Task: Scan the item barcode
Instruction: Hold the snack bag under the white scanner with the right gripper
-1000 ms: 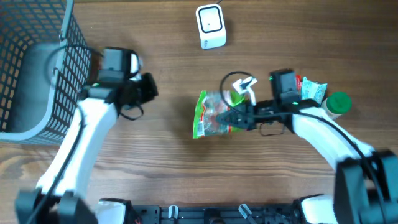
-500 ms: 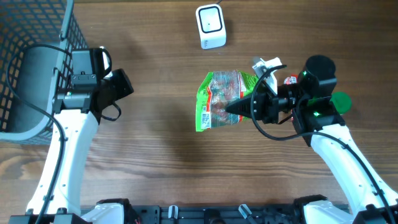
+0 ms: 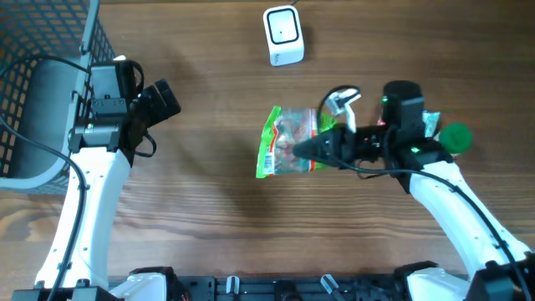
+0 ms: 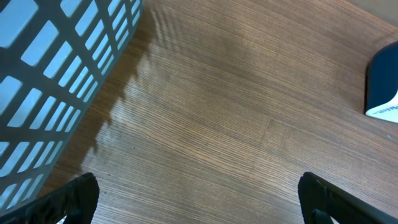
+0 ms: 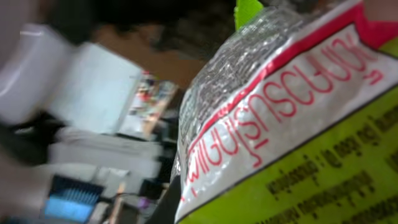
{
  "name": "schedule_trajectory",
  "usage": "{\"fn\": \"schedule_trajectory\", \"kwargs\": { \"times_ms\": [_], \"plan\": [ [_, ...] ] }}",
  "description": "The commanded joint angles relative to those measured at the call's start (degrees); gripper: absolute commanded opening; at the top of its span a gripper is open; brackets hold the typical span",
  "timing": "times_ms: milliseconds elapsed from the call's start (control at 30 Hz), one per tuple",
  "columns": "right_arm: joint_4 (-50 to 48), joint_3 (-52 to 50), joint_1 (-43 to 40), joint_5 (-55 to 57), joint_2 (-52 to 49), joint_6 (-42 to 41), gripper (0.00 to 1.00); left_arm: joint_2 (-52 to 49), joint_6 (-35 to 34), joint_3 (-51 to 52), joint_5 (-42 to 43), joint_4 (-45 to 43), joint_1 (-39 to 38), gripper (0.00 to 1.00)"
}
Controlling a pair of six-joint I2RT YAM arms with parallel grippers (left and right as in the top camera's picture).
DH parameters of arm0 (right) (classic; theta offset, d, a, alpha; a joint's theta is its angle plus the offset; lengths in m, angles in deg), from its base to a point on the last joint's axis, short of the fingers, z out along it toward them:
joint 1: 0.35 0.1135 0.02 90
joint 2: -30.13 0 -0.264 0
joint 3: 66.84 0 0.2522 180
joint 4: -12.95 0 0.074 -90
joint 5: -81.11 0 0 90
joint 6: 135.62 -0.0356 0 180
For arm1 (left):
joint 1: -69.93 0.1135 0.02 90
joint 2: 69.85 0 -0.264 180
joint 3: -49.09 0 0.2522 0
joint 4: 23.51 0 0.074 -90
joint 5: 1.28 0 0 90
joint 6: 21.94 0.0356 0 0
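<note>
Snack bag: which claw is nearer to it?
Right. The right claw grips the snack bag at its edge; the left claw hangs open far off, beside the wire basket.

I'm seeing a crinkled plastic snack bag (image 5: 249, 74) filling most of my right wrist feed, tilting close against the lens. Its white panel with red script (image 5: 280, 118) is running diagonally, with a yellow-green panel of small dark print (image 5: 323, 186) lying below. Blurred white shapes (image 5: 93, 81) are showing behind; I can't identify them.

Wooden table (image 3: 209, 209) — white scanner (image 3: 282, 35), wire basket (image 3: 50, 33)
</note>
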Motion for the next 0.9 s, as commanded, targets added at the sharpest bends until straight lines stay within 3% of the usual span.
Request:
{"fn": "schedule_trajectory", "kwargs": {
  "times_ms": [0,167,333,467,567,700,867],
  "plan": [
    [5.5,0.4,4.2,14.9,-1.6,14.1,0.05,-0.5,0.3,-0.5,-1.2,-0.2,0.4,1.00],
    [12.3,10.1,2.9,15.1,-1.6,17.5,0.04,-0.5,0.3,-0.5,-1.2,-0.2,0.4,1.00],
    [51.8,45.0,2.3,38.5,-6.9,34.1,0.04,-0.5,0.3,-0.5,-1.2,-0.2,0.4,1.00],
    [63.6,71.0,2.3,48.3,-18.1,35.1,0.04,-0.5,0.3,-0.5,-1.2,-0.2,0.4,1.00],
    [64.7,83.4,2.3,55.0,-27.0,35.5,0.04,-0.5,0.3,-0.5,-1.2,-0.2,0.4,1.00],
    [55.6,83.8,4.4,61.7,-34.2,44.1,0.04,-0.5,0.3,-0.5,-1.2,-0.2,0.4,1.00],
    [44.9,83.7,10.6,83.3,-44.2,53.9,0.04,-0.5,0.3,-0.5,-1.2,-0.2,0.4,1.00]
  ]
}}
